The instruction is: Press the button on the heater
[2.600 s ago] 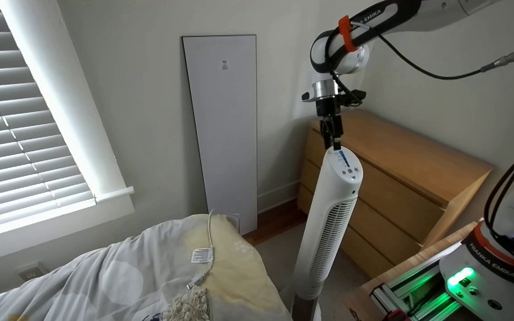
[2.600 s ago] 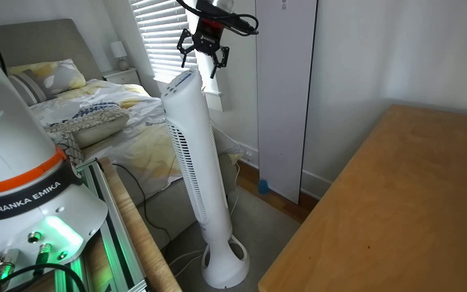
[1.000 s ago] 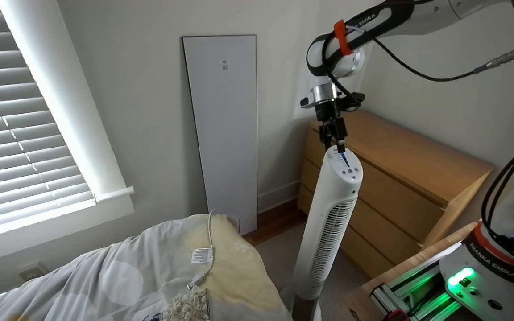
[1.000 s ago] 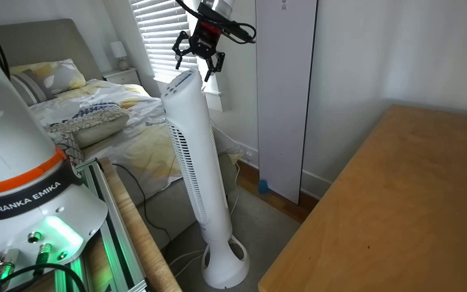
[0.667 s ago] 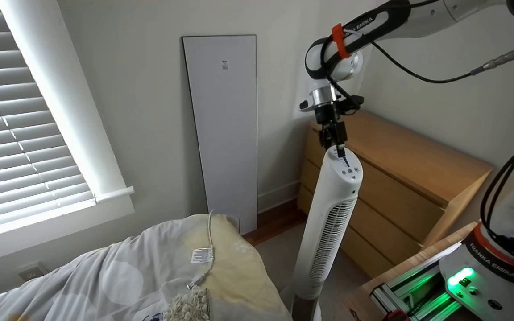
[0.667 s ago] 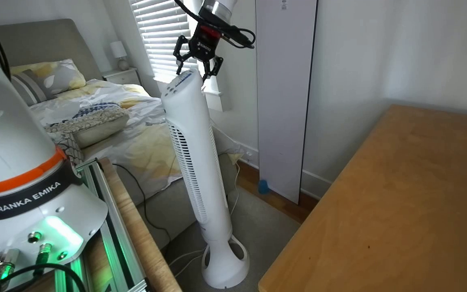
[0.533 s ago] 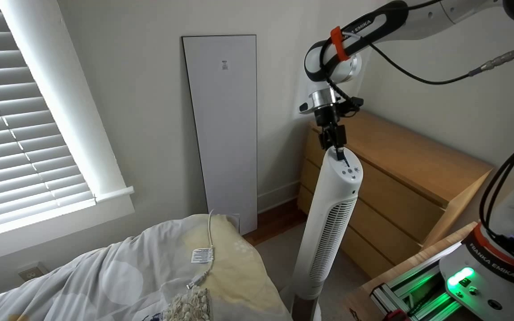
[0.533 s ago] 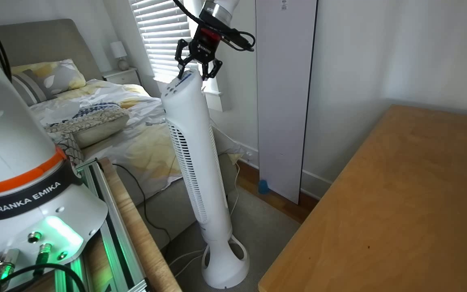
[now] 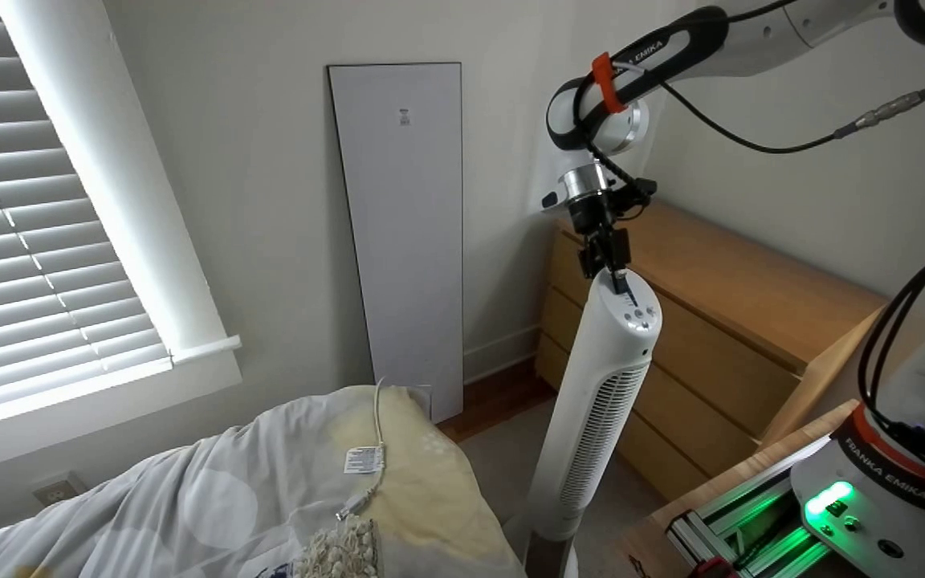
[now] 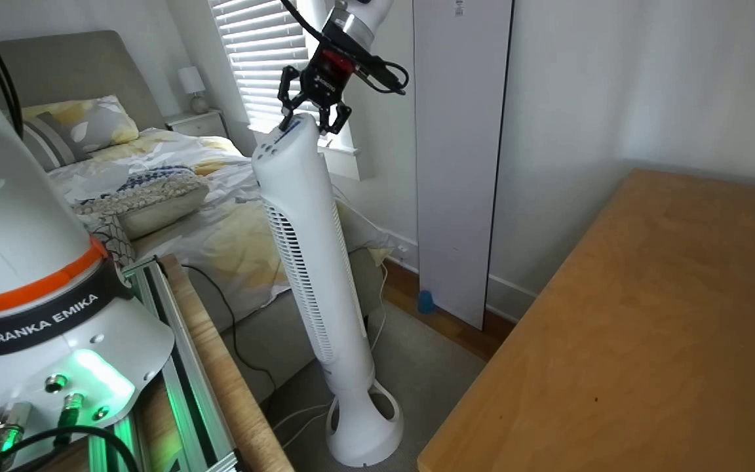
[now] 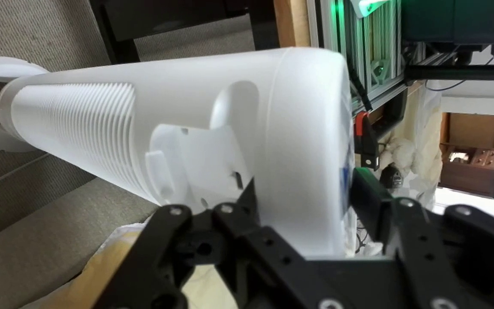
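The heater is a slim white tower with a grille and a sloped top panel. It also shows in the other views. Small round buttons and a blue strip sit on the panel. My gripper straddles the heater's top in both exterior views. One finger lies on the panel at the blue strip, above the buttons; the other is against the back. In the wrist view my gripper has the white head between its fingers. The buttons are hidden there.
A wooden dresser stands beside the heater. A bed with pale bedding is on the opposite side. A pale-grey panel leans on the wall. My base is mounted on a bench near the heater.
My gripper has come down and tilted, and its fingers have drawn closer together around the heater's top. The heater's head has shifted slightly, toward the dresser in an exterior view.
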Robot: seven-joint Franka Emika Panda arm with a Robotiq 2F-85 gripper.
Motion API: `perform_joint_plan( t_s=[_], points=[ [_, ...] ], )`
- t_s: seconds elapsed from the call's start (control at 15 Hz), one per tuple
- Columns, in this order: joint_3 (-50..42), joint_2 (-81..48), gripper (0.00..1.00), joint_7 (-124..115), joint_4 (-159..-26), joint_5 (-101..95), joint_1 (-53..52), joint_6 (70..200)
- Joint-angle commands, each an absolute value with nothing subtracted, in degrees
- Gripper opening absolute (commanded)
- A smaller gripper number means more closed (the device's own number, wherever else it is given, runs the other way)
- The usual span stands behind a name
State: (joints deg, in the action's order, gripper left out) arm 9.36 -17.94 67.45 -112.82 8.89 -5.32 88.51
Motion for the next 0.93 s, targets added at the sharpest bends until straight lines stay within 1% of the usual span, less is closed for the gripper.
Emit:
perform_joint_plan(
  t_s=[0.0,0.4,0.6,0.87],
  points=[
    [9.80,-17.53,0.28,68.81,-110.87,9.30,-4.50,85.03],
    [9.67,-15.41,0.27,68.67,-109.51,9.09,-4.16,84.15],
    [9.56,-14.50,0.27,69.11,-108.90,8.96,-3.97,85.74],
    [9.24,-14.61,0.27,69.16,-105.66,8.98,-3.39,83.26]
  ],
)
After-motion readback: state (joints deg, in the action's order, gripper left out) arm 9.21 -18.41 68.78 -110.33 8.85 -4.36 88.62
